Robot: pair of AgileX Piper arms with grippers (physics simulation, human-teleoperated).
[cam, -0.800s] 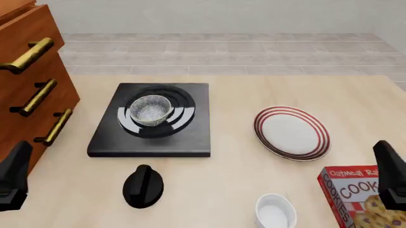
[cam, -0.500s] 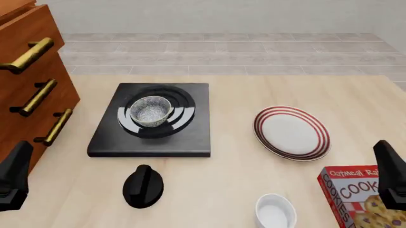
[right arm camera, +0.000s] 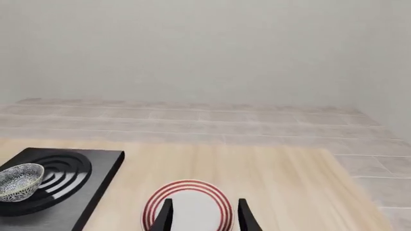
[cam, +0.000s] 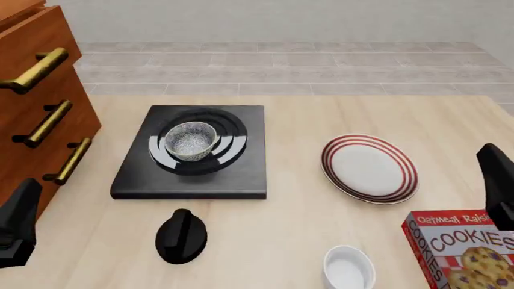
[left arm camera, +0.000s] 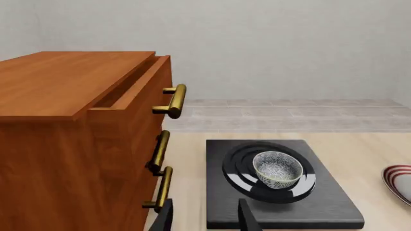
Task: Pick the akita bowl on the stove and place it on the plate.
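The akita bowl (cam: 191, 139) sits upright on the glossy rings of the black stove (cam: 192, 179), left of centre. To its right the red-striped plate (cam: 369, 167) lies on the table with nothing on it. My left gripper (left arm camera: 205, 203) is open, low at the near left by the cabinet, well short of the akita bowl (left arm camera: 277, 168). My right gripper (right arm camera: 205, 201) is open too, and the plate (right arm camera: 189, 204) lies just ahead of its fingers. In the front view only the dark ends of the left arm (cam: 18, 224) and right arm (cam: 499, 183) show.
A wooden drawer cabinet (cam: 40, 108) with brass handles stands along the left edge. Near the front lie a black round knob (cam: 182, 236), a white cup (cam: 348, 268) and a red cookie box (cam: 466, 250) under the right arm.
The right arm has shifted up and away in the front view, uncovering more of the cookie box. The left arm, bowl and plate have not moved.
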